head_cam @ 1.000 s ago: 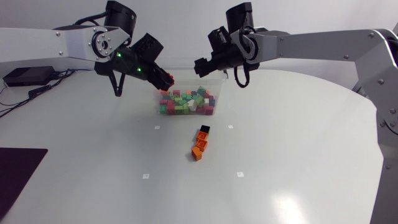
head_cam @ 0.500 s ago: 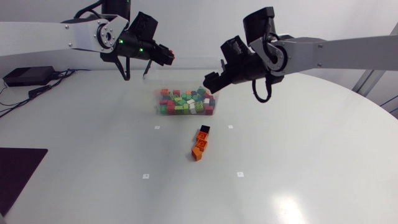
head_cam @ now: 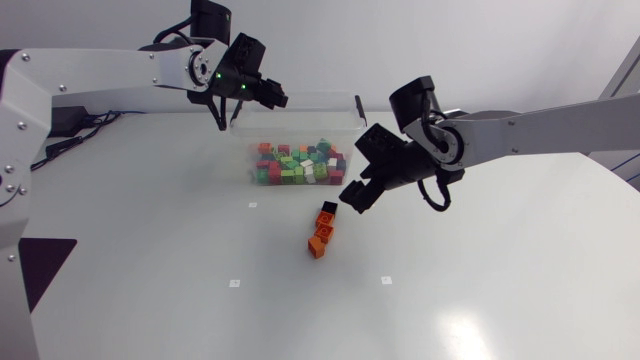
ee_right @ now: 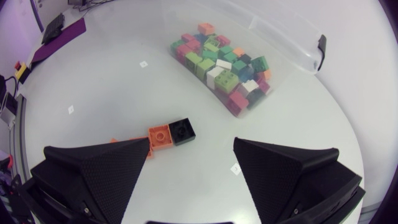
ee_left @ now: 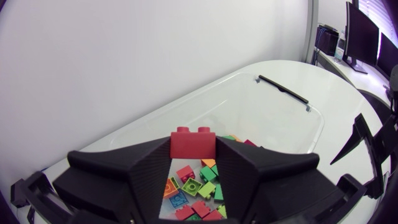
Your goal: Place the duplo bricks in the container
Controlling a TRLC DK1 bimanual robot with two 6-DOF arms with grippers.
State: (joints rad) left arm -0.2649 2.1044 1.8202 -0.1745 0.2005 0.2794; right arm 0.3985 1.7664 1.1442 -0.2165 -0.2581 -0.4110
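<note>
**Loose bricks.** Nearest you on the white counter [head_cam: 200,280] lies a short row of loose duplo bricks [head_cam: 321,236]. It has orange bricks [head_cam: 319,241] at the near end and one black brick [head_cam: 329,209] at the far end. The row's long axis runs near to far, with its far end leaning slightly toward your right. None of these bricks is in the container yet.

**Right arm.** Your right arm [head_cam: 520,128] hangs just beyond the black brick and a little to its right. The right jaws stand wide open and hold nothing. In the right wrist view, the black brick and the orange one touching it lie on the counter ahead of the jaws, closer to one finger [ee_right: 99,174] than to the other. That finger hides the rest of the row. The next pick turns on this relation: the row lies below the right jaws and slightly off their centre line. The right arm is also much the nearer of the two arms to it. The jaws would likely need to shift over the row before descending.

**Container.** Farther back stands the clear plastic container [head_cam: 356,108], holding a pile of mixed bricks [head_cam: 298,165].

**Left arm.** Farthest is your left arm [head_cam: 120,68], raised over the container's far left corner. The left jaws are closed on a red duplo brick [ee_left: 193,142], gripped by its sides with studs up. The left wrist view shows the pile beneath it, so a release here would probably drop it inside.
</note>
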